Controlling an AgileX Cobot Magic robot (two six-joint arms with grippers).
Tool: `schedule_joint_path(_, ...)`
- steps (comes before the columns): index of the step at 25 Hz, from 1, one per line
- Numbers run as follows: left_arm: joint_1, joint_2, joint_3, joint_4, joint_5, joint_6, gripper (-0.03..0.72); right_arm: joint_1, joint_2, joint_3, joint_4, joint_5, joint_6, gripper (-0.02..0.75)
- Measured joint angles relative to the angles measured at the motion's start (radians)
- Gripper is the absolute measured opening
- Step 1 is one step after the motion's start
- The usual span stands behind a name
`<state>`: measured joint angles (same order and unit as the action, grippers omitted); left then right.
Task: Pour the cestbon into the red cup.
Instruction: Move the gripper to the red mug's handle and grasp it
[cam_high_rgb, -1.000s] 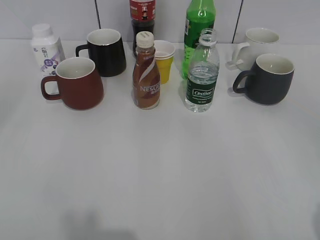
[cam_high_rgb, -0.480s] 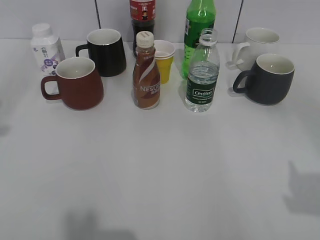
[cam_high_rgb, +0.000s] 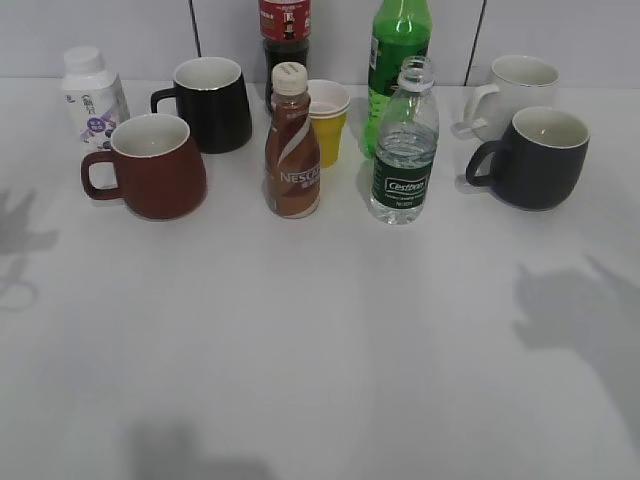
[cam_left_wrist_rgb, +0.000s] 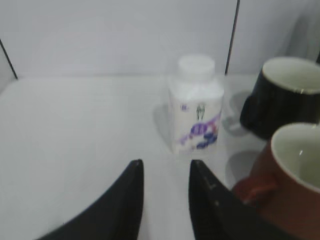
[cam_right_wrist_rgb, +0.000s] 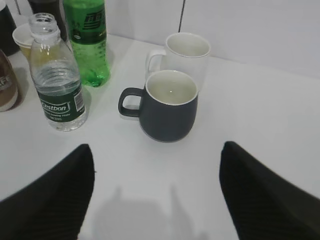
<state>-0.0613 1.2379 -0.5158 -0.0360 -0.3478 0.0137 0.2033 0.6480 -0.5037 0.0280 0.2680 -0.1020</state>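
I have the right gripper spread wide, ready for the dark grey mug, with the uncapped cestbon upright right of the Nescafe bottle, the red cup left of it; left gripper narrow, empty.

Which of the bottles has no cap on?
The small clear water bottle with the dark green Cestbon label: its neck is open. The brown Nescafe bottle and the white bottle wear caps; the two back bottles' tops are cut off.
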Motion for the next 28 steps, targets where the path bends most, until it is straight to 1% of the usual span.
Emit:
schedule_joint_path(4,-0.012,0.072,0.001,0.000,0.000,0.000,0.238,0.001,0.151,0.000,0.004,-0.124,-0.003,0.587)
schedule_joint_path(6,-0.035,0.081,0.014,0.000,-0.009,0.000,0.238,0.001,0.227,0.002,0.004,-0.185,-0.003,0.587)
schedule_joint_path(9,-0.086,0.088,0.077,0.000,-0.062,0.000,0.238,0.001,0.299,0.002,0.012,-0.299,-0.003,0.587)
schedule_joint_path(12,-0.123,0.112,0.174,0.003,-0.183,0.000,0.238,0.006,0.363,0.002,0.012,-0.394,-0.003,0.587)
schedule_joint_path(15,-0.132,0.162,0.237,0.003,-0.350,0.000,0.238,0.042,0.406,0.002,0.011,-0.454,-0.003,0.587)
schedule_joint_path(19,-0.132,0.269,0.243,0.006,-0.530,0.000,0.257,0.126,0.455,0.002,0.001,-0.507,-0.004,0.587)
schedule_joint_path(22,-0.132,0.361,0.243,0.011,-0.638,0.000,0.274,0.166,0.502,0.002,-0.001,-0.549,-0.004,0.587)
schedule_joint_path(25,-0.132,0.450,0.242,0.012,-0.738,-0.001,0.276,0.179,0.542,0.002,-0.003,-0.607,0.000,0.587)
schedule_joint_path(28,-0.132,0.530,0.217,0.013,-0.777,-0.002,0.276,0.180,0.585,0.002,-0.003,-0.683,0.007,0.587)
